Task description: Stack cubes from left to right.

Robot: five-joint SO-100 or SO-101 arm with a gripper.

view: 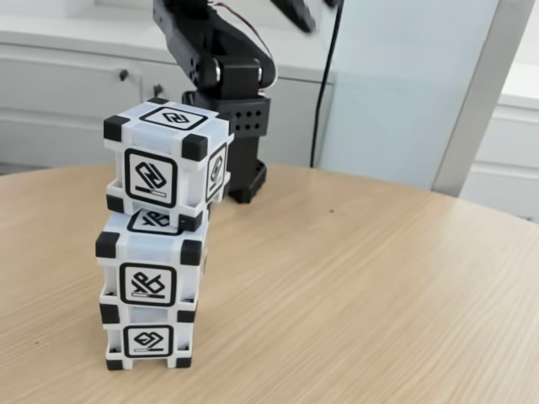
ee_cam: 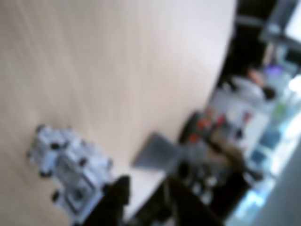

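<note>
Broadly, the wooden surface (view: 362, 278) fills the lower part of the fixed view, its curved far edge running from the left side to the right. Behind it, along the top of the frame, stand pale cabinets (view: 59, 93).

Next in size is the black arm (view: 223, 76), rising from its base at the far edge of the surface, upper centre of the fixed view. Its lower links stand roughly upright and the upper part leaves the frame at the top, with a black cable (view: 324, 84) hanging down just to its right.

Then the cubes: they form one column at the lower left of the fixed view, so the long axis of the stack is vertical. The bottom cube (view: 150, 339) sits on the surface, the middle cube (view: 150, 273) rests on it, and the top cube (view: 168, 160) sits on that one, shifted a little to the right and turned slightly, one corner toward the camera. Each shows a black-framed glyph on its front face.

In the wrist view, heavily blurred, the stack (ee_cam: 70, 174) appears at the lower left, seen from above. The dark hand (ee_cam: 146, 202) enters from the bottom edge, right of the stack and apart from it. Its two dark fingers seem to have a gap between them, but the blur is too strong to tell.
</note>
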